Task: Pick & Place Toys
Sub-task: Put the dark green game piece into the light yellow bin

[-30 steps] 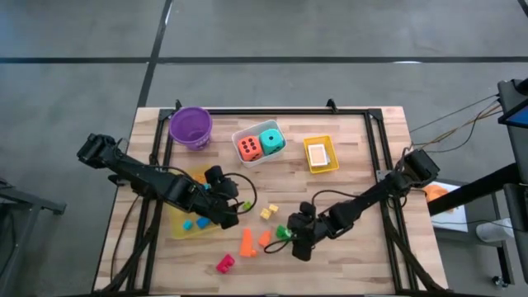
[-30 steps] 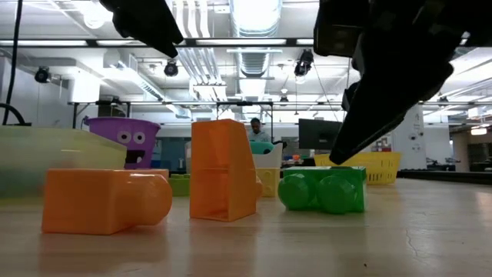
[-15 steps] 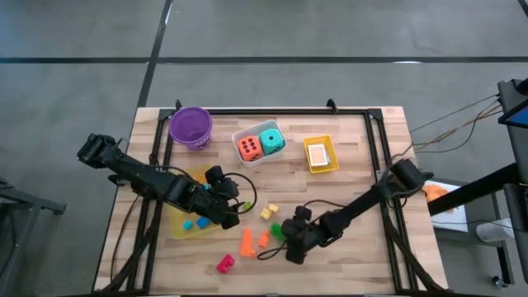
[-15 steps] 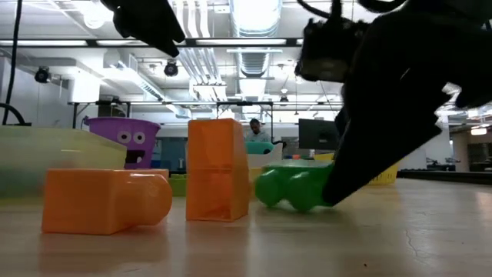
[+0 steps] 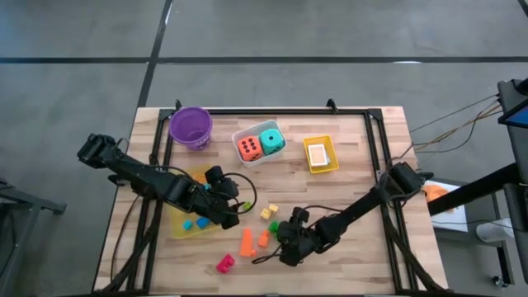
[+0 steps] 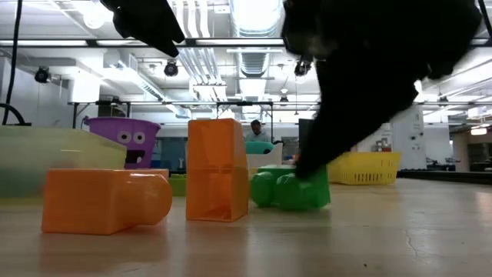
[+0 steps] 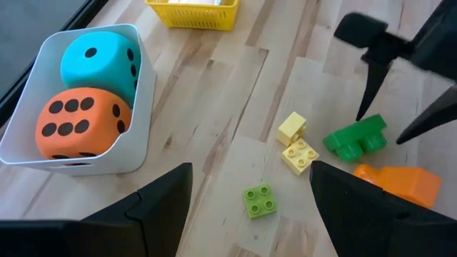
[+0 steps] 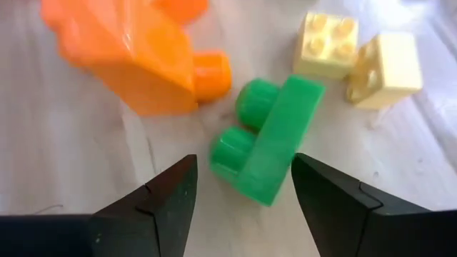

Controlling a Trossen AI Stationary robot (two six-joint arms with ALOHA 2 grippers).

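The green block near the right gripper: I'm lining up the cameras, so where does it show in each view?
High view: green block, lower centre, at the right gripper.
Low view, centre, right of the upright orange block.
Left wrist view, right side.
Right wrist view, centre.
Shared landmark: the orange block beside it.

overhead, table-level, two close wrist views
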